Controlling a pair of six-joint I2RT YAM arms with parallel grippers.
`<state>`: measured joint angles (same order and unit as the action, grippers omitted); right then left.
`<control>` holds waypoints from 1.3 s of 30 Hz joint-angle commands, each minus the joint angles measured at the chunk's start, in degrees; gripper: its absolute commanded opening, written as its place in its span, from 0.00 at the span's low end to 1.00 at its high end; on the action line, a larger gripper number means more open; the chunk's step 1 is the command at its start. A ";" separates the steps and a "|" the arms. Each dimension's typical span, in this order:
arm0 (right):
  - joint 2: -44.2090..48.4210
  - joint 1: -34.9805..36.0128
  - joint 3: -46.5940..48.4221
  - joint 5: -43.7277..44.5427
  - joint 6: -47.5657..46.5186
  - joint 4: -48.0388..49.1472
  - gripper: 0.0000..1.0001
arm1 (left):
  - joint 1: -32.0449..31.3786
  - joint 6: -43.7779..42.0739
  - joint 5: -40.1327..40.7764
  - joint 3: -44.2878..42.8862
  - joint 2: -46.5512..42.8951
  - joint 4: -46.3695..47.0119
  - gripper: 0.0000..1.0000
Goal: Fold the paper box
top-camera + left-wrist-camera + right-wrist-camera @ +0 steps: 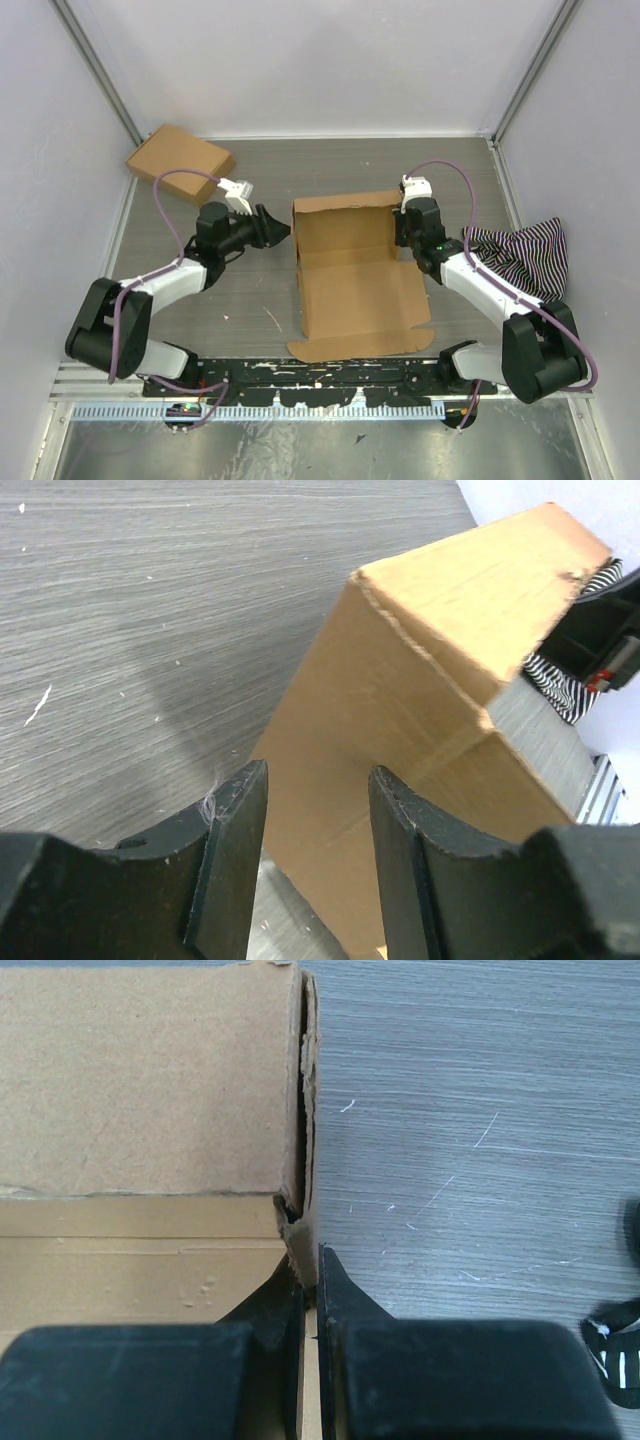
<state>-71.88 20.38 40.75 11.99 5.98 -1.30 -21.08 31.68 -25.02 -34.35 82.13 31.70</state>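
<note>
Paper box (350, 290) wall sits pinched in right claw (310, 1278); left claw (318, 775) gapes alongside.

Light falls soft and even from overhead, bright on the pale walls (320, 60), so shadows are faint. Ahead of my left claw (318, 780) a broad grey shadow smears the counter (150, 560). The paper box (400, 730) beyond is dim on its near face, brighter on top. Up and right of that claw the white is blown out. My right claw (310, 1265) reads black, featureless and soft-edged near the lens, and the counter grain past it is crisp.
</note>
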 commanded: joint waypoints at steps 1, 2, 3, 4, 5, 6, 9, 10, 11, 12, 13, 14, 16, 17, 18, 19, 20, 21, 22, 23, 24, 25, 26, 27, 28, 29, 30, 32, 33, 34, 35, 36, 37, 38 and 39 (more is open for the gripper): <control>0.65 -0.09 2.05 -1.14 0.70 2.40 0.01 | -1.15 -1.51 0.75 0.95 -6.63 -5.02 0.51; 0.54 -0.11 2.12 -1.10 0.79 2.28 0.01 | -1.41 -2.10 1.59 1.06 -8.07 -6.70 0.52; 0.39 -0.16 2.16 -0.86 0.90 2.13 0.01 | -1.60 -2.66 2.53 1.38 -8.87 -8.00 0.52; 0.24 -0.17 2.14 -0.57 0.98 1.95 0.01 | -1.83 -3.18 3.41 1.65 -11.40 -9.11 0.52; 0.24 -0.12 2.09 -0.30 1.10 1.92 0.01 | -1.91 -3.72 4.21 2.08 -12.68 -9.91 0.53; 0.30 -0.15 1.94 -0.01 1.28 1.99 0.01 | -1.99 -4.15 5.12 2.54 -13.68 -10.64 0.53; -0.11 -0.13 2.06 3.08 1.79 1.59 0.01 | -2.04 -5.01 8.04 3.65 -15.27 -12.05 0.54; -0.57 -0.22 2.44 3.35 2.06 1.29 0.01 | -2.05 -5.17 8.75 3.87 -15.32 -12.09 0.54; -1.16 -0.20 3.08 3.32 2.30 0.70 0.01 | -2.04 -5.43 9.36 3.87 -15.08 -12.10 0.54; -1.81 -0.17 3.95 3.23 2.71 -0.04 0.01 | -2.03 -5.63 9.93 3.79 -14.45 -12.16 0.54; -2.54 -0.18 4.85 3.10 3.34 -0.90 0.01 | -2.03 -5.66 10.47 3.47 -13.92 -12.40 0.54; -3.13 -0.17 5.73 2.82 4.04 -1.91 0.01 | -2.03 -5.73 10.93 2.97 -13.22 -12.63 0.54; -4.35 -0.21 7.34 2.07 5.08 -3.20 0.01 | -2.03 -5.98 11.60 1.82 -11.80 -12.99 0.54; -4.97 -0.17 8.35 1.74 5.45 -4.01 0.01 | -2.08 -6.06 11.96 1.33 -11.13 -12.95 0.55; -5.70 -0.17 9.36 1.42 5.72 -4.74 0.01 | -2.01 -6.29 12.34 0.91 -10.39 -12.76 0.55; -6.36 -0.17 10.24 1.10 5.86 -5.36 0.01 | -2.05 -6.62 12.49 0.43 -9.89 -12.39 0.55; -7.14 -0.20 11.07 1.11 5.89 -5.83 0.01 | -2.04 -7.05 12.79 -0.13 -8.95 -12.20 0.55; -7.87 -0.18 11.70 0.10 5.84 -6.12 0.01 | -2.03 -7.48 13.05 -0.65 -7.66 -11.96 0.56; -8.75 -0.19 12.49 -1.02 5.74 -6.30 0.01 | -2.03 -7.80 13.38 -1.10 -6.83 -11.58 0.56; -9.39 -0.21 12.85 -1.36 5.53 -6.33 0.01 | -2.01 -8.23 13.61 -1.56 -6.08 -11.14 0.56; -10.03 -0.22 13.20 -1.62 5.27 -6.31 0.01 | -2.03 -8.75 13.98 -1.92 -5.24 -10.41 0.57; -10.75 -0.17 13.64 -1.77 4.83 -6.26 0.01 | -2.03 -9.16 14.56 -2.28 -4.45 -9.79 0.57; -11.60 -0.17 14.03 -1.99 4.46 -6.32 0.01 | -1.98 -9.59 15.25 -2.71 -3.59 -9.29 0.57; -12.56 -0.17 14.61 -2.05 3.95 -6.54 0.01 | -1.96 -10.14 15.86 -3.31 -2.69 -9.10 0.57; -13.45 -0.18 15.15 -2.06 3.66 -6.80 0.01 | -1.95 -10.63 16.57 -4.02 -1.82 -9.30 0.57; -14.32 -0.17 15.73 -1.94 3.39 -7.01 0.01 | -1.95 -11.18 17.28 -4.93 -0.92 -9.63 0.57; -15.01 -0.21 16.13 -1.89 3.28 -7.13 0.01 | -1.95 -11.73 18.06 -5.81 -0.06 -10.19 0.57; -16.15 -0.21 17.06 -1.07 3.17 -7.35 0.01 | -1.95 -12.65 20.49 -8.48 1.98 -12.55 0.57; -16.82 -0.32 17.80 -0.56 3.16 -7.90 0.01 | -1.80 -12.68 21.96 -9.40 2.52 -14.84 0.57; -17.64 -0.33 19.06 -0.08 3.39 -9.07 0.01 | -1.70 -13.19 22.89 -11.40 2.95 -17.58 0.57; -18.47 -0.47 20.61 0.03 3.65 -11.13 0.01 | -1.68 -13.33 24.45 -12.88 3.12 -20.92 0.57; -19.40 -0.62 22.07 1.54 3.99 -12.76 0.01 | -1.74 -13.31 25.80 -14.31 2.93 -24.40 0.57; -20.71 -0.67 23.78 2.39 4.37 -14.40 0.01 | -1.71 -13.30 27.24 -15.31 2.46 -28.43 0.57; -21.27 -0.80 25.18 2.72 4.76 -15.91 0.01 | -1.69 -13.11 28.69 -16.00 1.71 -31.20 0.57; -22.15 -0.99 26.55 2.77 5.15 -17.25 0.01 | -1.69 -12.45 30.07 -16.56 0.49 -33.78 0.56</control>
<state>-90.85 19.99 62.00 12.62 9.80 -11.40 -22.98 19.90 -2.31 -46.81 85.23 10.39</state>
